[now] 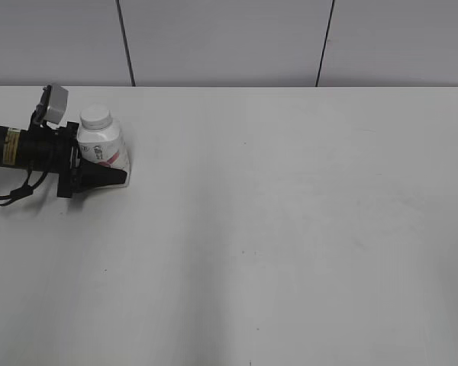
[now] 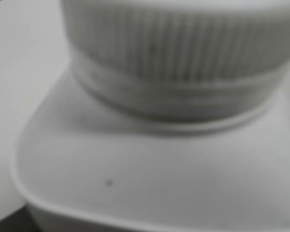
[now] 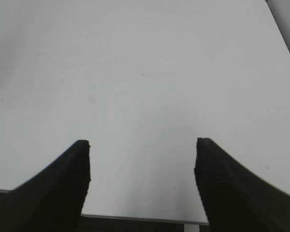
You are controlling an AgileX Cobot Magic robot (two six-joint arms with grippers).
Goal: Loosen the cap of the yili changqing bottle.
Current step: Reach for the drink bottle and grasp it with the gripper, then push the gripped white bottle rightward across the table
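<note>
At the far left of the table point(image 1: 290, 229), bottle: the bottle point(image 1: 103, 146) stands upright near the back edge, well apart from the bare middle of the tabletop.
Cap: the cap point(image 1: 96, 117), white and ribbed around its side, sits on the bottle's neck; close up from the left wrist it fills the top of the view point(image 2: 183, 53) above the sloped shoulder point(image 2: 150, 174).
Left gripper: the left gripper point(image 1: 111, 171) lies level, reaching in from the left with its dark fingers around the bottle's lower body; it looks clamped on the bottle, though the far finger is hidden behind it.
Right gripper: the right gripper point(image 3: 142, 169) hangs over bare table, far from the bottle, fingers spread wide with nothing between them.
Handling, judged: small plastic bottle, probably light and easily tipped, with smooth walls that may slip or give under a squeeze.
Where to hold, judged: body held low and firm by the left; the ribbed side of the cap offers the best bite for twisting.
Risk, judged: the bottle turning along with the cap.
</note>
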